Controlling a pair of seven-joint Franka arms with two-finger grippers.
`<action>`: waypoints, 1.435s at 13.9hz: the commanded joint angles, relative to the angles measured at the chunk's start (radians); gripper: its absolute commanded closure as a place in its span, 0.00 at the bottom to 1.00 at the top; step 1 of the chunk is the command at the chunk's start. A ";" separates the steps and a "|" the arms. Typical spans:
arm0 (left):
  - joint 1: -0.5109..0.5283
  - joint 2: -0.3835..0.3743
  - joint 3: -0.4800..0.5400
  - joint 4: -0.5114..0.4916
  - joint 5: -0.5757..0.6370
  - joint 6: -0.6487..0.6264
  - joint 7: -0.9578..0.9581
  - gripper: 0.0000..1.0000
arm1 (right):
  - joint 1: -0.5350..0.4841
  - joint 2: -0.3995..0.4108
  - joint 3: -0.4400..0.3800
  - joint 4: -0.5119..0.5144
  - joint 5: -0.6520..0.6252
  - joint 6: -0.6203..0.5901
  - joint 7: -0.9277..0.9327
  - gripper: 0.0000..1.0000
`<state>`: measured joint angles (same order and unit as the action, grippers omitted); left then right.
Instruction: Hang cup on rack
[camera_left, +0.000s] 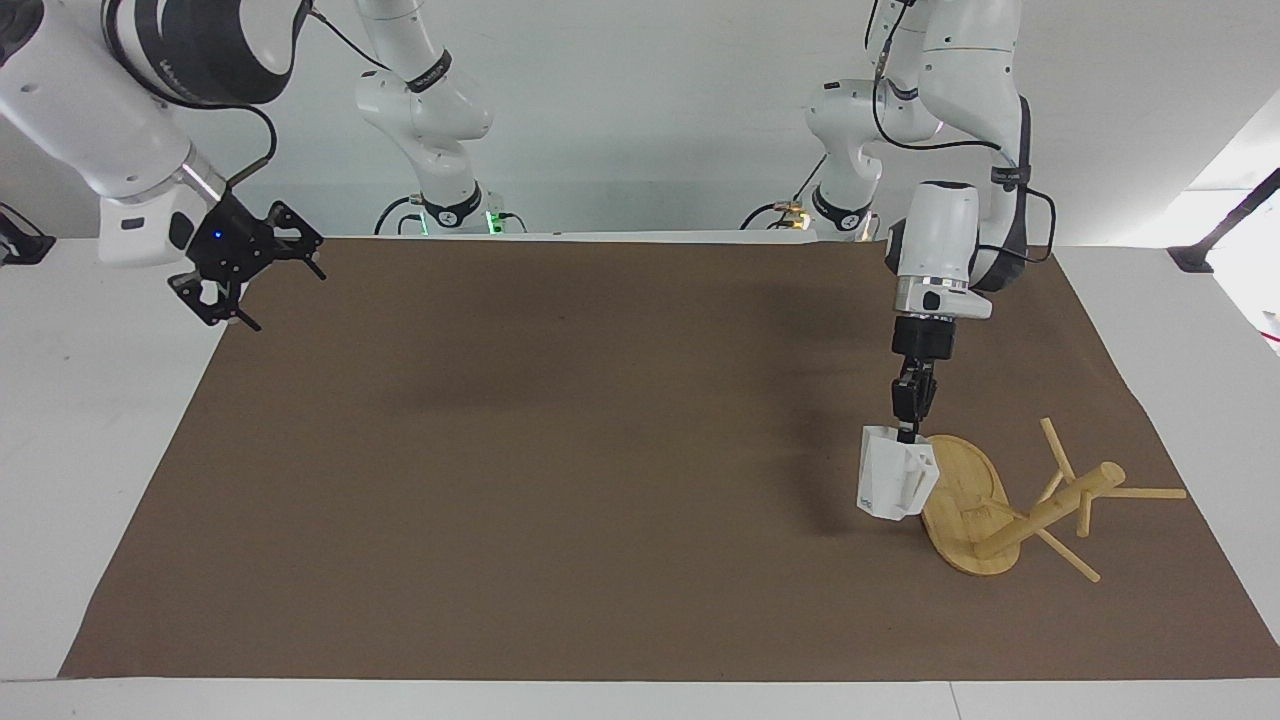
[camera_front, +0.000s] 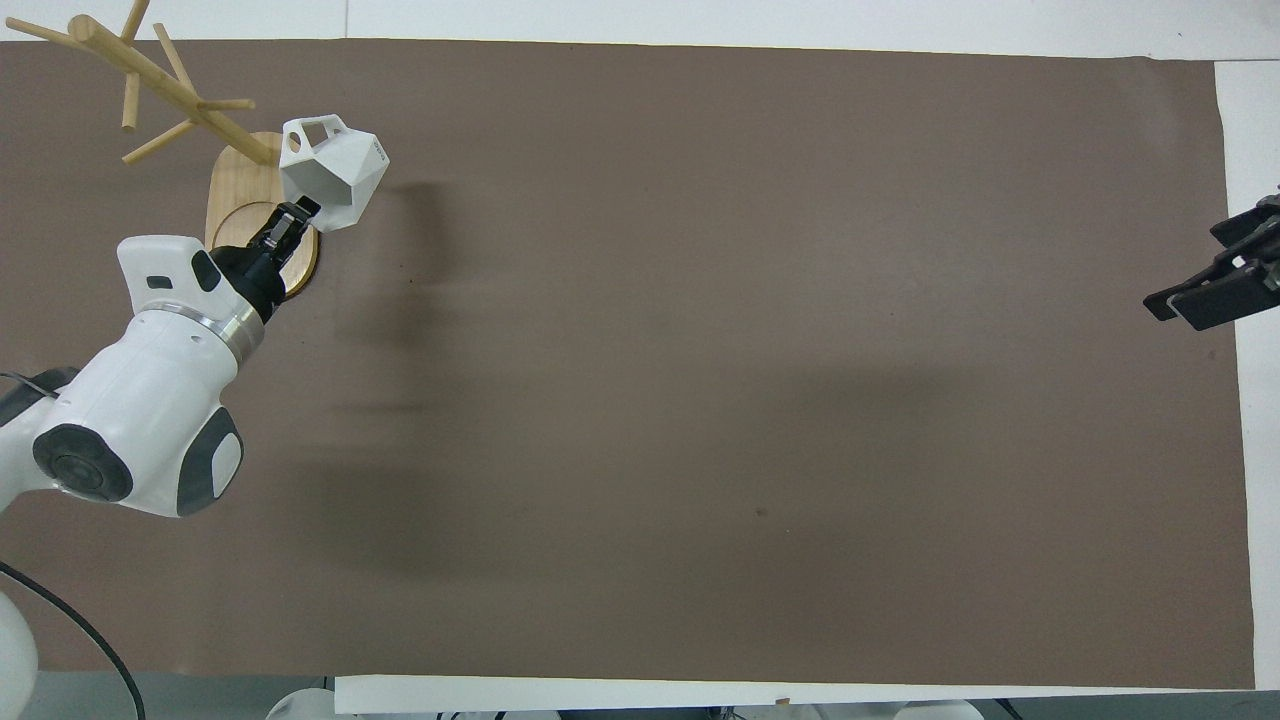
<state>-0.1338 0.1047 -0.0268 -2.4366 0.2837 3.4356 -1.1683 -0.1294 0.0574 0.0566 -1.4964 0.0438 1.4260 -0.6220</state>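
- Cup (camera_left: 893, 485) hangs from the left gripper (camera_left: 908, 432), whose fingers are pinched tight on the hexagonal rim, so the white faceted body sits just below the fingertips with its angular handle turned toward the rack (camera_left: 1010, 505).
- Under the cup lies the brown mat (camera_left: 560, 480); whether the cup's foot touches it I cannot tell.
- Just past the fingertips, toward the left arm's end of the table, the bamboo mug tree stands upright: its oval base lies flat right beside the cup, post and pegs rising over the mat.
- Step in hand, as I judge it: carrying the cup to the rack. Hanging calls for an upright post, so the next move probably means threading the handle onto a slanting peg.
- Left arm points down at a slant, wrist strongly tilted over the cup.
- Right gripper (camera_left: 245, 280) moves away, fingers spread wide and empty, raised over the mat's edge at the right arm's end.
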 joint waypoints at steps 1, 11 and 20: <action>0.035 0.016 -0.013 0.037 0.025 0.019 0.001 1.00 | 0.158 -0.010 -0.148 0.016 -0.030 -0.079 0.268 0.01; 0.089 0.070 -0.021 0.103 0.020 -0.006 -0.031 1.00 | 0.146 -0.133 -0.189 -0.130 -0.041 -0.046 0.551 0.01; 0.135 0.063 -0.019 0.123 0.019 -0.132 -0.044 0.58 | 0.149 -0.102 -0.179 -0.136 -0.062 -0.047 0.544 0.01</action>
<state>-0.0180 0.1729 -0.0342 -2.3399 0.2848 3.3799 -1.1912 0.0210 -0.0368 -0.1341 -1.6149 -0.0163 1.3589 -0.0878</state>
